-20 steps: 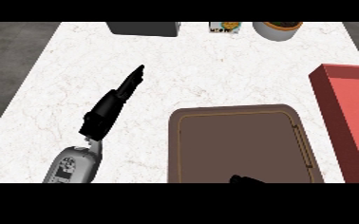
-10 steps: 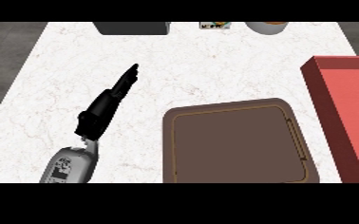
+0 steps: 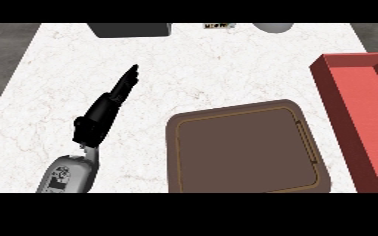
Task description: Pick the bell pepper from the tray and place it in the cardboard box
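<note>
A brown tray [image 3: 247, 152] lies on the white marble counter at the lower middle, and nothing shows on it. No bell pepper is in view. A red box [image 3: 354, 110] runs along the right edge, only partly in the picture. My left hand [image 3: 111, 105] stretches over the counter left of the tray, fingers straight and pointing up and to the right, holding nothing. My right hand does not show.
At the far edge of the counter stand a dark grey object [image 3: 131, 29], a small labelled item [image 3: 217, 26] and a grey round vessel [image 3: 273, 27], all cut by the view's top. Dark floor shows past the counter's left corner.
The view has tilted down: the far objects and the tray slid upward in the picture. A dark shape at the tray's lower edge one second ago is gone. The left hand keeps its pose.
</note>
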Controlling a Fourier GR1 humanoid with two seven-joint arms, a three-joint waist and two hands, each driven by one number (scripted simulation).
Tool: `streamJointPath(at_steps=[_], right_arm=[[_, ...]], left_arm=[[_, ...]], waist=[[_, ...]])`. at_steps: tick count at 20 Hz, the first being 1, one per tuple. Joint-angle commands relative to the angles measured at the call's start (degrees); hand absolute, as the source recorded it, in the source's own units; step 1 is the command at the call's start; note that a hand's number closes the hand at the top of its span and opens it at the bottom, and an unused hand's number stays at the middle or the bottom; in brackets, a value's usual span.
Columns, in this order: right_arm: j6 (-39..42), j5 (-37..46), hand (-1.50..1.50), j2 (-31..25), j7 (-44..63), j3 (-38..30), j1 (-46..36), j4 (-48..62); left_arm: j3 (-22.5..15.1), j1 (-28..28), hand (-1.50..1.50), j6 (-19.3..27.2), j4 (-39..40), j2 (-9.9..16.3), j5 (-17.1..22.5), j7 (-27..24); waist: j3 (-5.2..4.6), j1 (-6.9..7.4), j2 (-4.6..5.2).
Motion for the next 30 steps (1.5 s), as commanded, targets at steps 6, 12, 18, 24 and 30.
streamJointPath(at_steps=[6,12,18,24,30], right_arm=[[3.07,-18.61,1.5,-9.38,-15.93,-11.99,1.18,9.44],[10.07,-30.19,1.5,-14.66,-24.86,-18.9,0.26,17.87],[16.4,-39.38,1.5,-18.12,-32.9,-25.3,-0.63,27.53],[18.43,-38.07,1.5,-18.68,-34.56,-27.39,-1.72,33.25],[16.45,-32.84,1.5,-15.59,-34.59,-25.88,-1.88,34.89]], left_arm=[[0.85,0.96,0.0,0.09,-0.72,0.81,0.1,-0.24],[-0.02,0.75,0.0,0.09,-0.11,-0.01,-0.12,-0.04],[-0.5,0.88,0.0,-0.02,-0.52,-0.31,-0.19,0.18],[-1.38,-0.43,0.0,-0.12,-0.15,-1.0,-0.57,0.96],[-1.96,-0.68,0.0,0.01,0.25,-1.65,-0.92,0.47]], waist=[[-0.23,-0.4,-0.5],[-0.34,0.01,-0.48],[-0.43,0.71,-1.17],[-0.34,2.01,-0.91],[-0.37,3.22,-0.83]])
